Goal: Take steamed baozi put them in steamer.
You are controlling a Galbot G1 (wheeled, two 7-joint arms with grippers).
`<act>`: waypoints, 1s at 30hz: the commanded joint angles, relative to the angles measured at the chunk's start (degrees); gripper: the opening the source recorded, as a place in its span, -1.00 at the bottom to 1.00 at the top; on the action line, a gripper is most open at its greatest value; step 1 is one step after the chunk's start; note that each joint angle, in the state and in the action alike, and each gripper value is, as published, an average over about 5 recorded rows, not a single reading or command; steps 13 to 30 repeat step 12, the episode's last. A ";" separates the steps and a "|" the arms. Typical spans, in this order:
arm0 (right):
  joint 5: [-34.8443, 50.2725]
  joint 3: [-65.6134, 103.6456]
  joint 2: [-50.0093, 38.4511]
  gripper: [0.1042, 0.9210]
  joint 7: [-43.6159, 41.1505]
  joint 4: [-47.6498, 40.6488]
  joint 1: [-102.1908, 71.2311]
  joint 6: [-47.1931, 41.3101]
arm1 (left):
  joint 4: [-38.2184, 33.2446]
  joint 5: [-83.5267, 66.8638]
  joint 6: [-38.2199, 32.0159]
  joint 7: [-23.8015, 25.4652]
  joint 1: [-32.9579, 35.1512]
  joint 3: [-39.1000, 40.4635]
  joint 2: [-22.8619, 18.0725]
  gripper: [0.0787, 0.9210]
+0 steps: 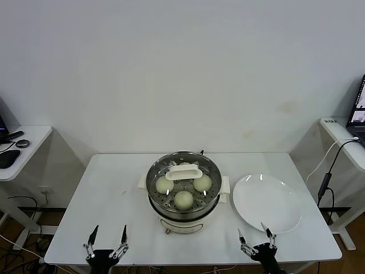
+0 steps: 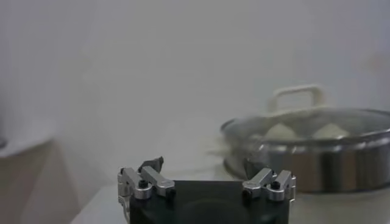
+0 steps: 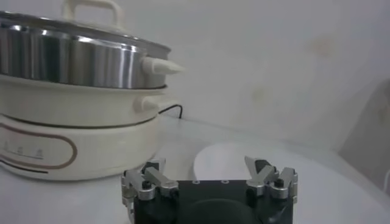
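The steamer [image 1: 183,206], a shiny steel pot on a cream-white base, stands mid-table with the glass lid [image 1: 183,171] on it. Three cream-white baozi show through the lid: one on the left [image 1: 164,184], one on the right [image 1: 202,182], one at the front [image 1: 183,200]. A fourth shows partly behind the lid's handle. My left gripper [image 1: 107,236] is open and empty at the front left edge of the table. My right gripper [image 1: 256,236] is open and empty at the front right edge, just before the plate. The steamer also shows in the left wrist view [image 2: 317,152] and the right wrist view [image 3: 73,115].
A flat white plate [image 1: 267,202] lies empty to the right of the steamer; it also shows in the right wrist view [image 3: 225,159]. Side tables stand at far left [image 1: 23,149] and far right [image 1: 345,137], the right one with a laptop and a hanging cable.
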 commanded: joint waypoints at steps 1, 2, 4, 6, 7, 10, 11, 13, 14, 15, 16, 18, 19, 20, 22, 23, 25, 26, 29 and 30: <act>3.04 -1.50 -1.46 0.76 0.10 2.33 -1.16 -2.30 | 4.66 -5.71 -4.45 1.48 3.32 -5.01 -1.25 0.77; 2.99 -1.54 -1.47 0.76 0.05 2.40 -1.17 -2.27 | 4.70 -5.47 -4.38 1.72 3.34 -5.01 -1.32 0.77; 2.85 -1.57 -1.42 0.76 -0.01 2.52 -1.17 -2.17 | 4.72 -4.99 -4.20 2.21 3.40 -4.99 -1.43 0.77; 2.67 -1.57 -1.27 0.76 0.00 2.56 -1.21 -1.99 | 4.62 -4.58 -3.98 2.72 3.50 -5.00 -1.39 0.77; 2.55 -1.57 -1.21 0.76 0.04 2.55 -1.27 -1.83 | 4.55 -4.47 -3.85 2.98 3.56 -5.04 -1.32 0.77; 2.25 -1.54 -1.17 0.76 0.10 2.49 -1.59 -1.39 | 4.39 -4.18 -3.29 3.74 3.66 -5.23 -1.06 0.77; 2.19 -1.53 -1.18 0.76 0.10 2.48 -1.67 -1.30 | 4.38 -4.15 -3.18 3.87 3.67 -5.28 -1.02 0.77; 2.17 -1.52 -1.20 0.76 0.09 2.49 -1.74 -1.27 | 4.38 -4.09 -3.07 3.99 3.67 -5.31 -0.98 0.77; 2.17 -1.52 -1.20 0.76 0.09 2.49 -1.74 -1.27 | 4.38 -4.09 -3.07 3.99 3.67 -5.31 -0.98 0.77; 2.17 -1.52 -1.20 0.76 0.09 2.49 -1.74 -1.27 | 4.38 -4.09 -3.07 3.99 3.67 -5.31 -0.98 0.77; 2.17 -1.52 -1.20 0.76 0.09 2.49 -1.74 -1.27 | 4.38 -4.09 -3.07 3.99 3.67 -5.31 -0.98 0.77; 2.17 -1.52 -1.20 0.76 0.09 2.49 -1.74 -1.27 | 4.38 -4.09 -3.07 3.99 3.67 -5.31 -0.98 0.77; 2.17 -1.52 -1.20 0.76 0.09 2.49 -1.74 -1.27 | 4.38 -4.09 -3.07 3.99 3.67 -5.31 -0.98 0.77; 2.17 -1.52 -1.20 0.76 0.09 2.49 -1.74 -1.27 | 4.38 -4.09 -3.07 3.99 3.67 -5.31 -0.98 0.77; 2.17 -1.52 -1.20 0.76 0.09 2.49 -1.74 -1.27 | 4.38 -4.09 -3.07 3.99 3.67 -5.31 -0.98 0.77; 2.17 -1.52 -1.20 0.76 0.09 2.49 -1.74 -1.27 | 4.38 -4.09 -3.07 3.99 3.67 -5.31 -0.98 0.77; 2.17 -1.52 -1.20 0.76 0.09 2.49 -1.74 -1.27 | 4.38 -4.09 -3.07 3.99 3.67 -5.31 -0.98 0.77; 2.17 -1.52 -1.20 0.76 0.09 2.49 -1.74 -1.27 | 4.38 -4.09 -3.07 3.99 3.67 -5.31 -0.98 0.77; 2.17 -1.52 -1.20 0.76 0.09 2.49 -1.74 -1.27 | 4.38 -4.09 -3.07 3.99 3.67 -5.31 -0.98 0.77; 2.17 -1.52 -1.20 0.76 0.09 2.49 -1.74 -1.27 | 4.38 -4.09 -3.07 3.99 3.67 -5.31 -0.98 0.77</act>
